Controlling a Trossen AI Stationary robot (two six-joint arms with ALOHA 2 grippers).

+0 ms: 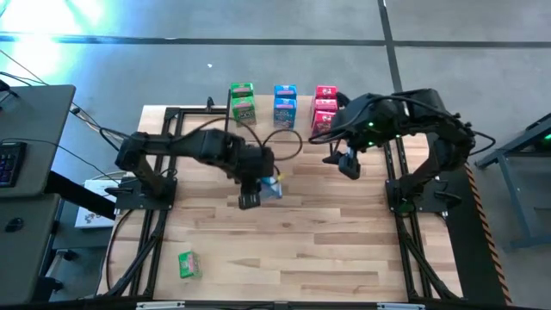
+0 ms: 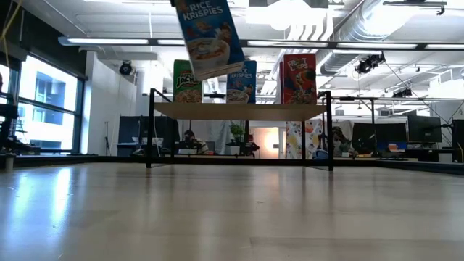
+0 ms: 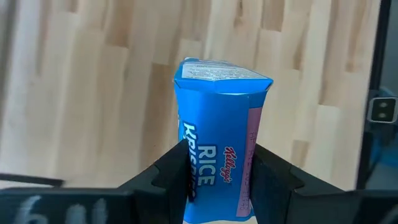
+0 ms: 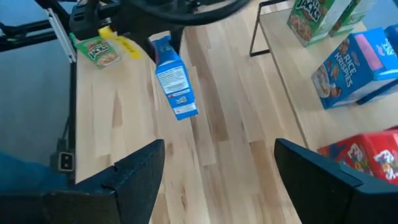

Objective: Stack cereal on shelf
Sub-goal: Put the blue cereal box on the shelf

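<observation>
Rice Krispies box (image 3: 219,134) is clamped between the left gripper (image 3: 217,180) fingers, held above the table (image 1: 327,250) near frame centre. The right gripper (image 4: 214,165), fingers apart, is poised beside the shelf (image 2: 239,110); possibly one green box (image 1: 188,263) lies lower left.

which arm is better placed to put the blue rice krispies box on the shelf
Left. The left gripper already has its fingers shut on the blue Rice Krispies box, lifted off the table. The right gripper hangs open and empty beside the shelf, so it would need a handover.
</observation>
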